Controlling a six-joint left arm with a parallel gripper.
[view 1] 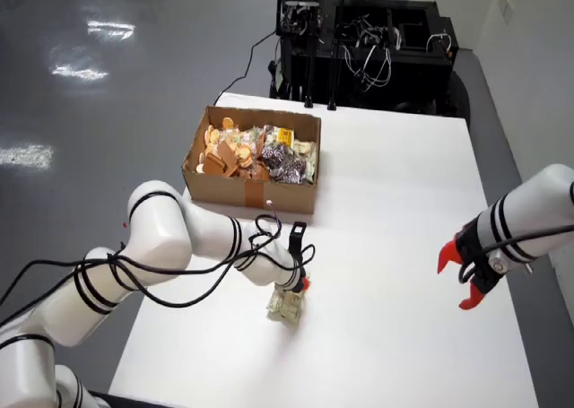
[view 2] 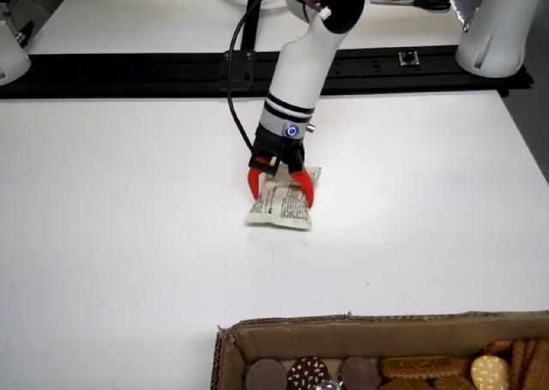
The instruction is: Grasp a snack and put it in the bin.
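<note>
Image2 shows the hand point(view 2: 280, 187) straddling the snack packet point(view 2: 280, 205).

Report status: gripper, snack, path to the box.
Gripper down on snack packet, red fingers straddling it, closure unclear. Packet flat on table, not lifted. Cardboard box already full of snacks. Nothing between packet and box.

One snack packet point(view 2: 281, 203), one cardboard box point(view 1: 249, 189) heaped with uncountable snacks, and two white arms are seen on one tabletop point(view 1: 404, 211).

Glossy grey floor point(view 1: 134, 85), white table point(view 1: 404, 211)
</note>
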